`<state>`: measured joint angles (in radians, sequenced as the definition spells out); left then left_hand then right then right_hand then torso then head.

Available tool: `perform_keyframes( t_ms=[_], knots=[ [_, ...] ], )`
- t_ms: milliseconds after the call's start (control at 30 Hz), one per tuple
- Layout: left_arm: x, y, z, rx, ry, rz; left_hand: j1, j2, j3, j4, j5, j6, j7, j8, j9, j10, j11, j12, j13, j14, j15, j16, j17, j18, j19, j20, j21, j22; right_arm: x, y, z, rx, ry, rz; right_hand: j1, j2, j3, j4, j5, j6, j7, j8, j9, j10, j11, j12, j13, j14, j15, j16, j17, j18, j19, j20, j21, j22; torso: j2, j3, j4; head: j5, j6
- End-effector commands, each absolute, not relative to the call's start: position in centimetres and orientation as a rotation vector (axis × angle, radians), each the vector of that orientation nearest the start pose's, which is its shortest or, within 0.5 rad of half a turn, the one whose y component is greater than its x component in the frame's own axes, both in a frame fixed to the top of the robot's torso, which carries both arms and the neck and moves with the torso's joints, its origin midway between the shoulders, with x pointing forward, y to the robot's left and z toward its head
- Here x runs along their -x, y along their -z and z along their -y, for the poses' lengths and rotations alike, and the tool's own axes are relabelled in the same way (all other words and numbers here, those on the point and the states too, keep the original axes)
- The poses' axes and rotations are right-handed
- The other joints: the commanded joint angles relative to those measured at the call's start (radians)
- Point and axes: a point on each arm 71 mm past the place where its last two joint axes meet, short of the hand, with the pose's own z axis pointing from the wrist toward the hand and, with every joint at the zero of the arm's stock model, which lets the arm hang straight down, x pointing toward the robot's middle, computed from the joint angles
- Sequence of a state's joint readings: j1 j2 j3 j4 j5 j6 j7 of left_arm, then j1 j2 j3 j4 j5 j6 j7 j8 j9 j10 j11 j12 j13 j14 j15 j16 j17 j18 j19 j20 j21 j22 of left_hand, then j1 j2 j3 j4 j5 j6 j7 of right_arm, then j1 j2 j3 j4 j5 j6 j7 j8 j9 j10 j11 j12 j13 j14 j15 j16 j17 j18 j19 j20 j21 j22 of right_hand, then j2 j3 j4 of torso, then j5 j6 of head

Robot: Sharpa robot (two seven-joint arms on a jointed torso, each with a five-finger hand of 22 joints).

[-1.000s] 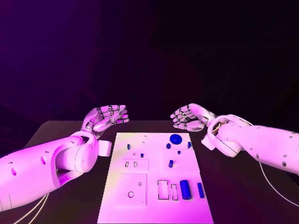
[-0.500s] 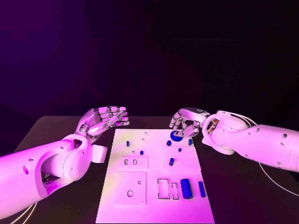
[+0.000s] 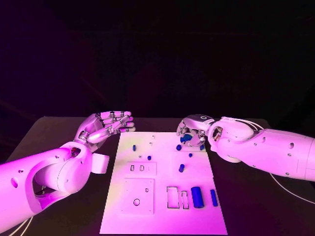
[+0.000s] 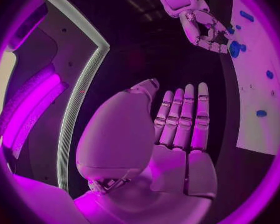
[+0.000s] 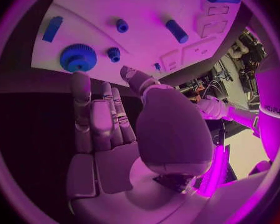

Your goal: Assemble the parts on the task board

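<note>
Matt white task board [image 3: 165, 216], glossy plastic arm shells, toothed blue gear [image 5: 78, 57]

The one piece of lettering to be seen is in the right wrist view, on the robot's white left arm [image 5: 272, 102] at the circle's rim: a short line of dark printed characters running along the arm's smooth shell. It looks like a brand or model mark, and though it is small and bent by the lens, the letters 'sharp' can be read. The white rectangular task board [image 3: 155, 200] carries only cut-out shapes and small blue parts, with no writing or numbers that can be made out on it.
</note>
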<state>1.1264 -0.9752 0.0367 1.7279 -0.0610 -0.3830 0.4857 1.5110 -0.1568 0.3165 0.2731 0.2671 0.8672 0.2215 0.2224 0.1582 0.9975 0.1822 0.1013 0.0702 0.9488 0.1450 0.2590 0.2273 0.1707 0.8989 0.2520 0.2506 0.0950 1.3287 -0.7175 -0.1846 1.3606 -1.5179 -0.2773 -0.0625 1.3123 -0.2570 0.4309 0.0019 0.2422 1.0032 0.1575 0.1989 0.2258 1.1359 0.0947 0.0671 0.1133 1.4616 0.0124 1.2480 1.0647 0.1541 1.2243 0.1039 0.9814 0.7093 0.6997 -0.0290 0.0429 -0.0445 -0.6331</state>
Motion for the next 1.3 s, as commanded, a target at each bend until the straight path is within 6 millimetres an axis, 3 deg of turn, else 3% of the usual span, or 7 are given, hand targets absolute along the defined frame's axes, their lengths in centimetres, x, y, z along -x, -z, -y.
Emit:
perform_keyframes(
  t_ms=[33,467,1300],
  knots=[
    [-44.7,15.7,-21.6,1.05,1.643,-1.315,0.001,-0.009,0.006,-0.001,-0.006,-0.003,0.013,-0.001,0.001,0.001,0.003,-0.004,-0.002,-0.005,0.001,-0.003,0.001,0.012,0.005,0.001,0.001,-0.001,-51.7,18.6,18.1,0.402,-0.492,-1.708,0.009,0.001,-0.001,0.006,-0.001,0.001,-0.005,-0.006,0.003,-0.008,0.0,0.004,0.001,0.037,0.001,0.03,0.034,-0.014,0.013,0.0,0.031,0.042,0.009,-0.0029,0.004,-0.002,-0.001],
    [-44.7,15.4,-21.6,1.049,1.647,-1.312,0.0,-0.01,0.006,-0.001,-0.006,-0.003,0.013,-0.001,0.001,0.0,0.004,-0.006,-0.002,-0.006,0.001,-0.004,0.002,0.012,0.004,0.001,0.0,-0.002,-51.8,19.3,17.9,0.412,-0.479,-1.741,0.014,0.002,0.021,0.025,0.004,0.008,-0.004,-0.007,0.016,0.007,-0.001,0.021,0.006,0.054,0.0,0.14,0.166,-0.038,0.068,0.006,0.16,0.214,0.017,-0.0043,0.0061,-0.004,-0.001],
    [-44.7,15.4,-21.7,1.05,1.649,-1.318,-0.001,-0.011,0.007,0.0,-0.006,-0.004,0.014,-0.002,0.002,0.0,0.004,-0.008,-0.002,-0.008,0.002,-0.006,0.003,0.012,0.003,0.001,0.0,-0.002,-51.7,20.2,17.2,0.421,-0.479,-1.774,0.012,0.011,0.1,0.042,0.002,0.04,-0.01,0.01,0.041,0.051,-0.009,0.033,0.004,0.057,-0.006,0.186,0.216,-0.047,0.085,0.006,0.224,0.302,0.026,-0.0042,0.0085,-0.003,-0.004]
  ],
)
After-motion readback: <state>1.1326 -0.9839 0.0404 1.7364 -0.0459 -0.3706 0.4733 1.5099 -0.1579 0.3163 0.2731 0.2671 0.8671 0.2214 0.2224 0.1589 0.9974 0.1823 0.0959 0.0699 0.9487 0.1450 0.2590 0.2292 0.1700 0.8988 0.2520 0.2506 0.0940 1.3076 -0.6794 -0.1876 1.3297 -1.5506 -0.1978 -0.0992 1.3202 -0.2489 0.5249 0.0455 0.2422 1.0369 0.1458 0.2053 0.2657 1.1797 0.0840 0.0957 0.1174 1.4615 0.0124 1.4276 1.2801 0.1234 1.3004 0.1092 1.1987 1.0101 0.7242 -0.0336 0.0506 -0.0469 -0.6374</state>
